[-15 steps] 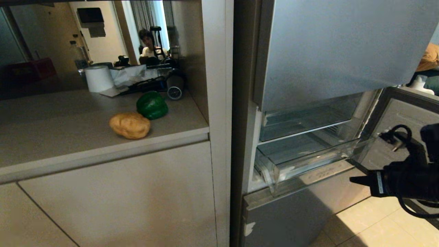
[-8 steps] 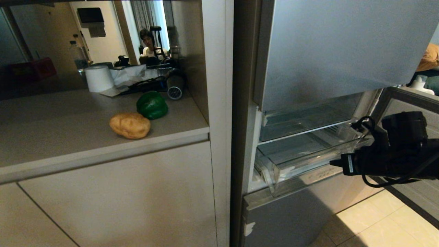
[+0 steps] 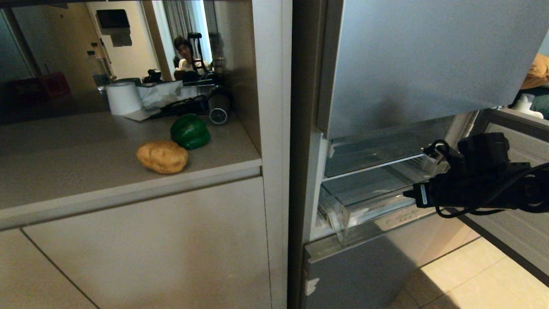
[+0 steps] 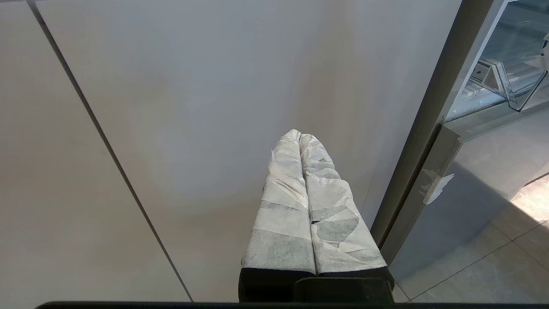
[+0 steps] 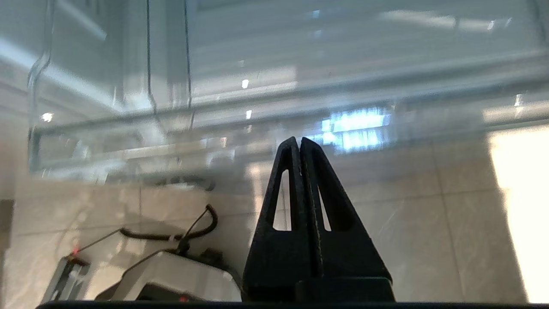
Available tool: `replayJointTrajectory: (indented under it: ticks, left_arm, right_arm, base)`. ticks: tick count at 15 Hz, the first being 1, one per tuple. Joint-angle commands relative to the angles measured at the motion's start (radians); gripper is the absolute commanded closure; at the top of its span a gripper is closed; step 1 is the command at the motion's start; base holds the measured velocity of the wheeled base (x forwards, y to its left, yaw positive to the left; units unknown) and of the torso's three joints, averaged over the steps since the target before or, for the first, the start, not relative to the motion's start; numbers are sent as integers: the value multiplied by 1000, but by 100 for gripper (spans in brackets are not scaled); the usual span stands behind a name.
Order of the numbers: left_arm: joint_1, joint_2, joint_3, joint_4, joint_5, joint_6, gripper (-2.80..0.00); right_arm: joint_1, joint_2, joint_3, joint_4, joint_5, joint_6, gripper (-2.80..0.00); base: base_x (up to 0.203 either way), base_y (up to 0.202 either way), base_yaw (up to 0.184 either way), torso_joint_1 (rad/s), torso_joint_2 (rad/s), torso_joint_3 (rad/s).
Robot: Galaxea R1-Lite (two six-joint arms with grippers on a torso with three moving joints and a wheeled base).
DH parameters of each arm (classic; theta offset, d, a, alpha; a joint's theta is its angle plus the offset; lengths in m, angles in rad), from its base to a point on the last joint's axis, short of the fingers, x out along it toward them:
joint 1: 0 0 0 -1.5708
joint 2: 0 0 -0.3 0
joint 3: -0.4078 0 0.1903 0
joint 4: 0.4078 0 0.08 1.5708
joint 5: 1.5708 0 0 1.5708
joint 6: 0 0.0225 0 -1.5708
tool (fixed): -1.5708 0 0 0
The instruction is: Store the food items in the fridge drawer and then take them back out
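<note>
At right centre of the head view, the right gripper sits clenched on nothing, tips at the front of the clear fridge drawer; contact is hard to judge, and its arm is cut off by the frame edge. The potato and bell pepper lie touching on the counter, centre left. The left gripper, seen only in its wrist view, is pressed together, empty, facing a cabinet panel.
</note>
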Motion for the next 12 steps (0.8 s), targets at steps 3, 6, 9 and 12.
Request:
replayJointTrajectory:
  ticks: [3,6,9,12]
  left_arm:
    - [0,0,0,0,0,0,0]
    - [0,0,0,0,0,0,0]
    - [0,0,0,0,0,0,0]
    - [0,0,0,0,0,0,0]
  right_arm:
    - [-1,83,-81,-2,-2,-16,0]
    - [0,134,-145,-2,-7,-18,0]
    - [-1,181,-204,-4,-6,-23,0]
    - [-1,228,-251,-4,-6,-32,0]
  base:
    - [0,0,0,0,0,0]
    - [0,0,0,0,0,0]
    - [0,0,0,0,0,0]
    - [0,0,0,0,0,0]
